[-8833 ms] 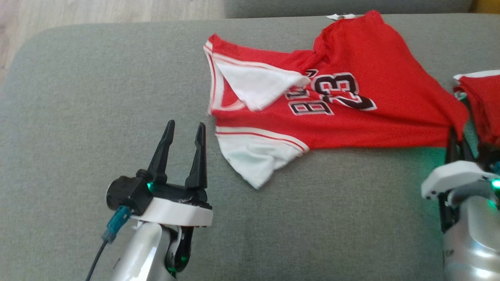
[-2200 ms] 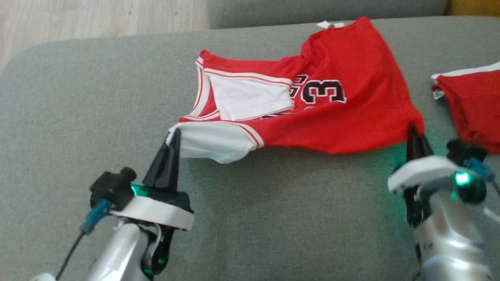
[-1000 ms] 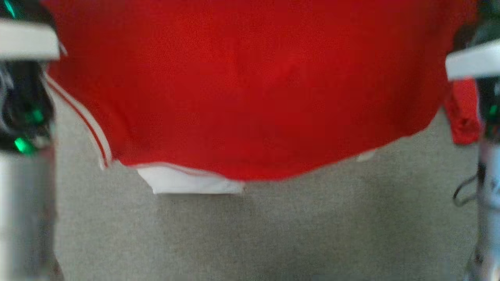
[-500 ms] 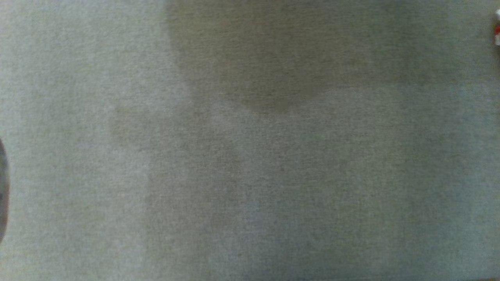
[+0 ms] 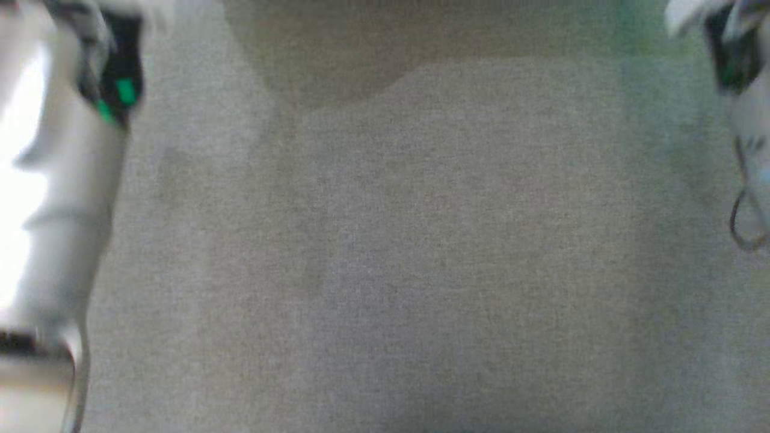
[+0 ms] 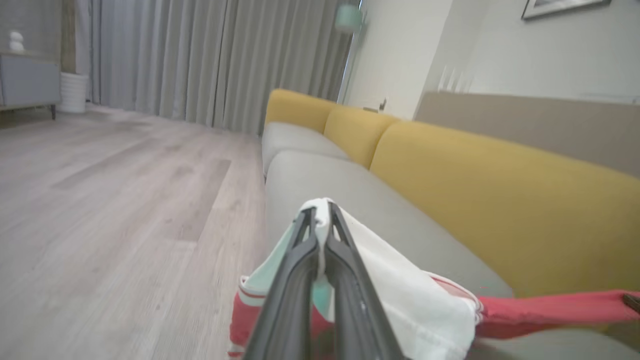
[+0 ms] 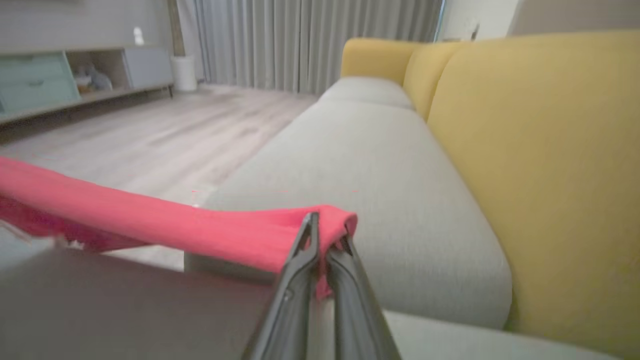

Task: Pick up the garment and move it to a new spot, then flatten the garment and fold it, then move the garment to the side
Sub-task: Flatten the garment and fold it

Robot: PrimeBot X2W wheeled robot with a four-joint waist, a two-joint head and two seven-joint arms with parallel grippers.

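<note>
The garment is a red jersey with white trim, held up off the grey sofa seat (image 5: pixel 385 252) between both arms. In the left wrist view my left gripper (image 6: pixel 320 212) is shut on its white sleeve edge (image 6: pixel 400 285), and the red cloth (image 6: pixel 550 307) stretches away to the right. In the right wrist view my right gripper (image 7: pixel 325 222) is shut on a bunched red corner (image 7: pixel 200 230), with the fabric pulled taut to the left. The head view is blurred; my left forearm (image 5: pixel 54 180) stands at its left edge and my right arm (image 5: pixel 746 120) at its right edge.
Yellow back cushions (image 7: pixel 540 150) run along the sofa's far side. Grey seat cushions (image 7: pixel 360 170) extend ahead of both grippers. A wooden floor (image 6: pixel 110 200) lies beside the sofa, with curtains (image 6: pixel 210 55) and a low cabinet (image 7: pixel 60 75) beyond.
Both grippers have lifted the jersey from the seat; it hung across the head view earlier and has since left it. The head camera has moved a lot.
</note>
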